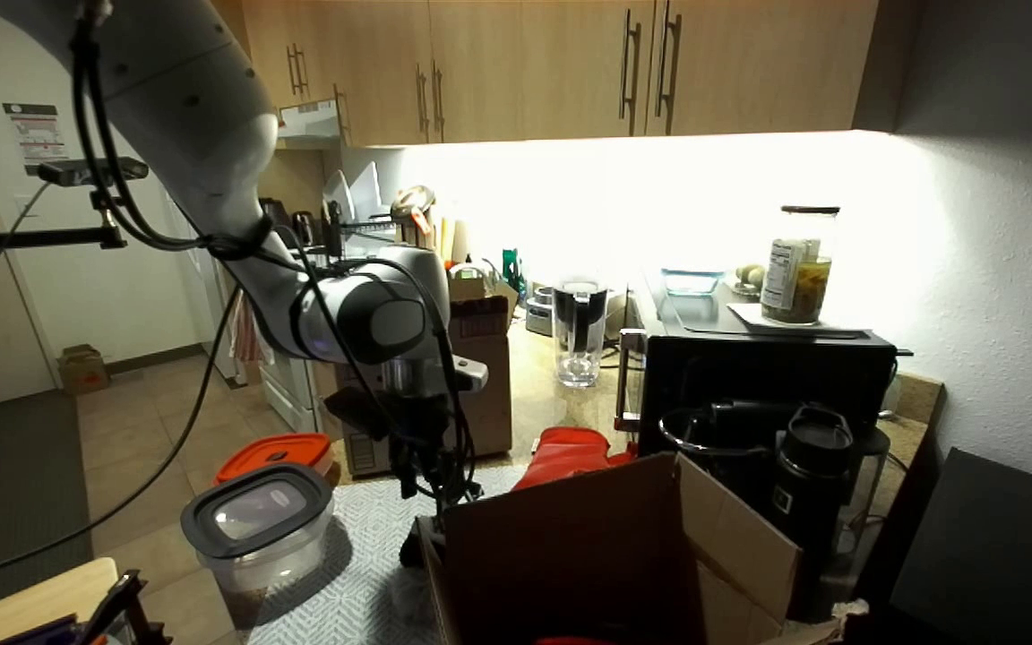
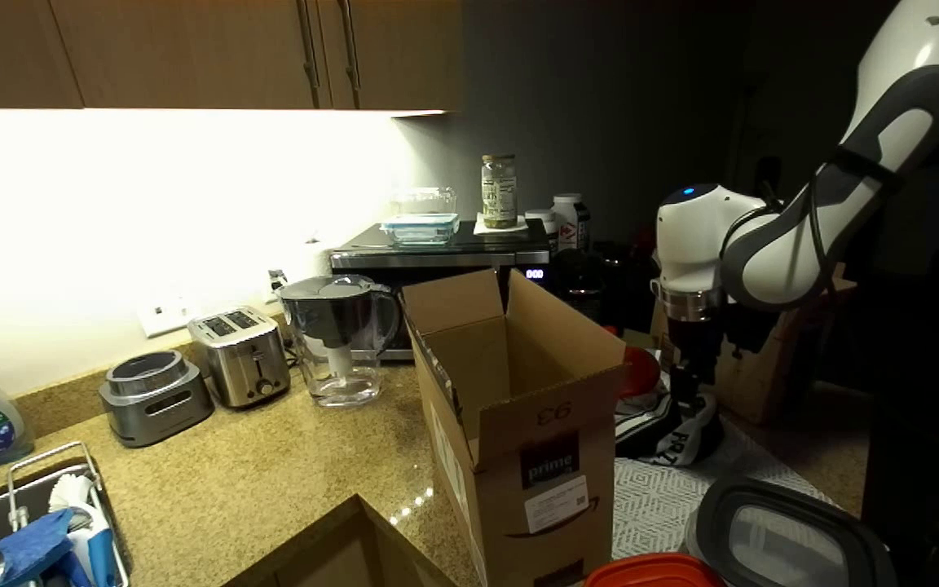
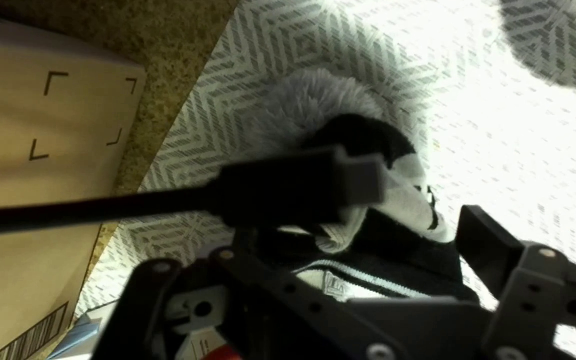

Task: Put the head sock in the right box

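The pom-pom beanie (image 3: 398, 245), black with pale and grey parts, lies on a patterned mat (image 3: 228, 95) outside the cardboard box (image 2: 510, 436). The gripper (image 3: 360, 232) stands wide at it: in the wrist view the two fingers are well apart, with the knit fabric between them. Whether either finger touches the cloth cannot be told. A blurred cable plug (image 3: 288, 185) crosses that view and hides part of the beanie. In an exterior view, the robot arm (image 2: 771, 253) points the gripper straight down at the beanie's pale, lettered part.

The cardboard box stands upright on the bench (image 2: 290, 465) just beside the mat, top open, flaps raised; its side bears "prime" lettering and a white label (image 2: 557, 504). Near the mat are a dark-lidded clear container (image 1: 256, 520) and an orange-red lid (image 1: 274, 451). Behind the box, a microwave (image 2: 445, 259) carries a jar (image 2: 500, 196); a water filter pitcher (image 2: 339, 342) and a toaster (image 2: 241, 359) stand along the bench.
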`<state>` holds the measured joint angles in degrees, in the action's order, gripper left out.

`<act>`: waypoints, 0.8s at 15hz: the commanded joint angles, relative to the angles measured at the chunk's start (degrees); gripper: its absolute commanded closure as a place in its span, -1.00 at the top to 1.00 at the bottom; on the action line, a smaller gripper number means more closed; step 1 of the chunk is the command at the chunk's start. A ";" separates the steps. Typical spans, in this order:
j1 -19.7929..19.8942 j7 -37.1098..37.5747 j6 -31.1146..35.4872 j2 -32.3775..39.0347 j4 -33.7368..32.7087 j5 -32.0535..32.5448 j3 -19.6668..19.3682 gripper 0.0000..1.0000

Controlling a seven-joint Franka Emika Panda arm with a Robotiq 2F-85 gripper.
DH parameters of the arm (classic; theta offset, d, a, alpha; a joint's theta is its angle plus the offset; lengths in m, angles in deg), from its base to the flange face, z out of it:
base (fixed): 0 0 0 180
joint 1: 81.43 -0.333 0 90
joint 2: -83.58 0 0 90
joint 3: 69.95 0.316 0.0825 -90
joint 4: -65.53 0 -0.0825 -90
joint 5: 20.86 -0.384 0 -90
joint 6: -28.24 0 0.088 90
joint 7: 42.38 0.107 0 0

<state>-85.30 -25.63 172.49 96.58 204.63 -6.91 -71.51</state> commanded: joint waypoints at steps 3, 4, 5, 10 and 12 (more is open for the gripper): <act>-0.34 -0.19 7.16 3.26 1.03 8.70 -3.82 1.00; -0.29 -0.26 7.99 3.93 1.17 8.86 -4.21 1.00; -0.28 -0.27 8.75 4.43 1.48 8.48 -4.45 1.00; -0.38 -1.37 12.12 5.81 3.61 4.61 -3.57 1.00; -0.66 -1.59 12.95 6.12 4.10 4.02 -3.30 0.50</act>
<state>-85.50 -25.63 182.73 102.79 206.80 -0.63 -75.04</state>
